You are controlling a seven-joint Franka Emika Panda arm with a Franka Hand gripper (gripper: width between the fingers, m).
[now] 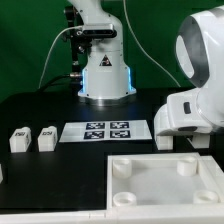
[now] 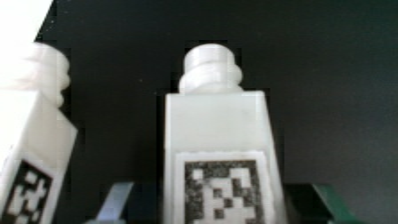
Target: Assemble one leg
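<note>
Leg look: the leg [image 2: 215, 130] is a small white block with a black-and-white square tag on its face and a rounded, ridged knob at one end.
Leg place: it shows against the black worktop [image 1: 60, 180], tagged face toward my wrist camera, knob end pointing away.
Leg and hand: it sits in the middle of my hand [image 2: 219, 205], between the two fingers [image 2: 121, 198]. Both fingers press on it.
Hand state: fingers partly closed, clamped on the leg.
Neighbour: a second leg [image 2: 32, 130] of the same shape lies just beside it, parallel, outside my fingers.
Count, wrist view: two legs.
Count, exterior view: two small tagged blocks at the exterior view's left, one block [image 1: 18, 140] nearer the edge and another block [image 1: 47, 138] nearer the marker board [image 1: 95, 131]; one big square panel [image 1: 165, 190]; one marker board.
Arm: my arm [image 1: 195, 70] fills the exterior view's right, well apart from those two blocks.
Same legs in both views: I cannot tell.
</note>
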